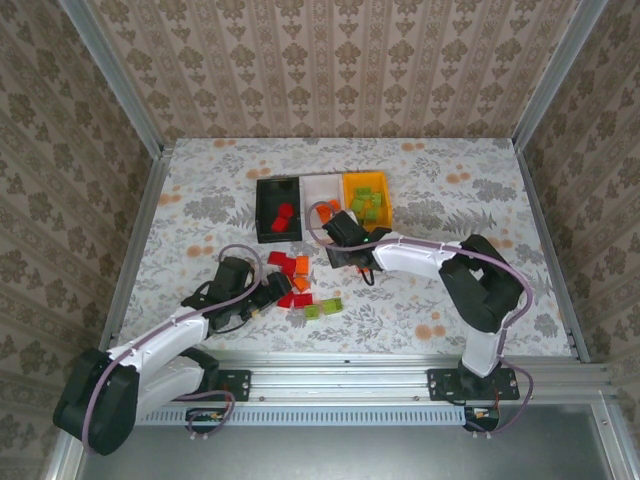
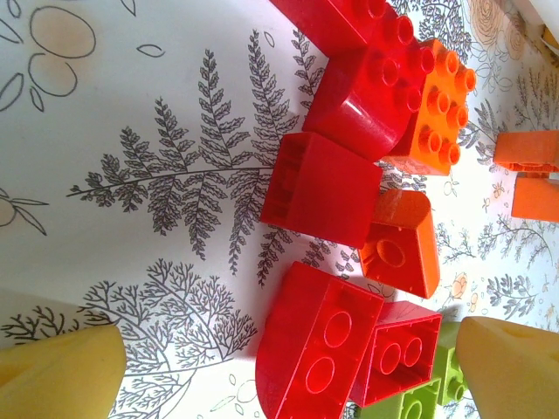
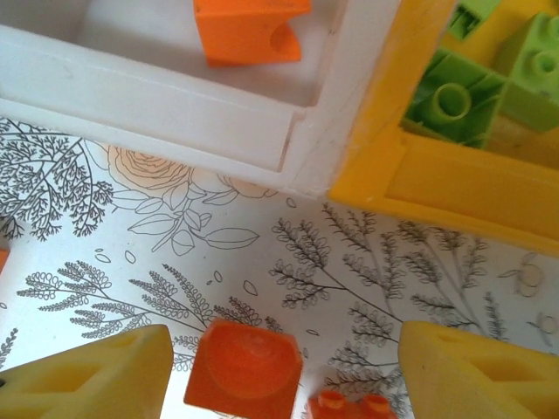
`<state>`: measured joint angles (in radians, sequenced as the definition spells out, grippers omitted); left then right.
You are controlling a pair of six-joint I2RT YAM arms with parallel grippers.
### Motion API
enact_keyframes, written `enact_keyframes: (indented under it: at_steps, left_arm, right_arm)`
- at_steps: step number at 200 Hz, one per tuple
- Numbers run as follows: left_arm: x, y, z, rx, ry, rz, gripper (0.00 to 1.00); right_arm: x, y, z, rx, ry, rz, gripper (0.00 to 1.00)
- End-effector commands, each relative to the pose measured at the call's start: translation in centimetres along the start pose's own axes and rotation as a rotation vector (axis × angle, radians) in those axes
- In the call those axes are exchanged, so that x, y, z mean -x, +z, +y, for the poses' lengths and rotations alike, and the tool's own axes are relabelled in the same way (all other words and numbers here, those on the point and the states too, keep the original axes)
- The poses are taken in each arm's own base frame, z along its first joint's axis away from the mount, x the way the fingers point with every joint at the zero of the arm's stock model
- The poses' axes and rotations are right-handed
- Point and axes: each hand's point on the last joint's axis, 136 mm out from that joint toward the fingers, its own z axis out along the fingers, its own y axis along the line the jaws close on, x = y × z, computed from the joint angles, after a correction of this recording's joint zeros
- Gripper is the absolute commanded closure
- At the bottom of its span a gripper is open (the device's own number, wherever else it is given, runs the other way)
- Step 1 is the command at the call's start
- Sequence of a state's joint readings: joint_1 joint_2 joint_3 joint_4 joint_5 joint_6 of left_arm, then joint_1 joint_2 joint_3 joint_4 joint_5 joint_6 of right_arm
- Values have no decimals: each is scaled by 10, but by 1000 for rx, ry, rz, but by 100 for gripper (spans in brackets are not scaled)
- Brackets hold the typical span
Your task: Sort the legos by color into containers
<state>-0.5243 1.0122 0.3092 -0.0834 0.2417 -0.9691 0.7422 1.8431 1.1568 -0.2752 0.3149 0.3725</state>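
Right claw [image 3: 286,353] is hovering low over the surface [image 3: 131,218], jaws standing apart, released and gripping nothing. Between its yellow foam fingers [image 3: 87,375] an orange brick [image 3: 244,371] is sitting on the surface, nearer one pad than the other and, as far as I can tell, touching neither. Just ahead of this claw the white bin [image 3: 175,105] is waiting with another orange piece [image 3: 249,30] lying inside. Ahead and off to one side, the orange-yellow bin [image 3: 454,188] is holding light green bricks [image 3: 450,100].

Left claw [image 2: 293,349] is gaping wide too, empty, and looking down at a slant on the loose pile. Red bricks [image 2: 319,188] are lying between its pads and just ahead, orange ones [image 2: 437,105] are sitting beyond them, and a couple of green ones [image 2: 410,401] are tucked close to one pad. From above, the black bin [image 1: 261,210], with red pieces in it, is standing further ahead of that claw.

On handling, these bricks are looking light, hard and glossy. They are not going to give under a squeeze, so I reckon a pinch on a rounded face or on the studs is risking a squirt-out. The orange brick is showing a dished face upward, so I'd be taking it across two flat side walls, centred and low, letting the foam do the gripping.
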Motion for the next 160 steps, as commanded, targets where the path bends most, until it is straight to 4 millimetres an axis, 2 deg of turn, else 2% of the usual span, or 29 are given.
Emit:
enact_keyframes:
  at_steps: [1, 43, 82, 95, 121, 144, 160]
  left_arm:
    - [-10, 8, -16, -93, 57, 38, 0]
    - [-10, 8, -15, -87, 59, 39, 0]
    - [-9, 10, -15, -85, 64, 42, 0]
    - [-9, 10, -16, -84, 65, 43, 0]
    - [-6, 8, -18, -78, 75, 38, 0]
    - [2, 2, -17, -61, 87, 13, 0]
    - [8, -4, -18, -64, 85, -8, 0]
  right_arm:
    - [2, 11, 7, 15, 46, 26, 30]
    - [-9, 24, 3, -34, 114, 54, 38]
    - [-6, 24, 7, -19, 117, 44, 58]
    - [-1, 20, 8, -18, 110, 31, 61]
    - [22, 1, 11, 3, 103, -29, 63]
    - [58, -25, 10, 11, 94, -120, 63]
    - [82, -30, 9, 8, 74, -153, 63]
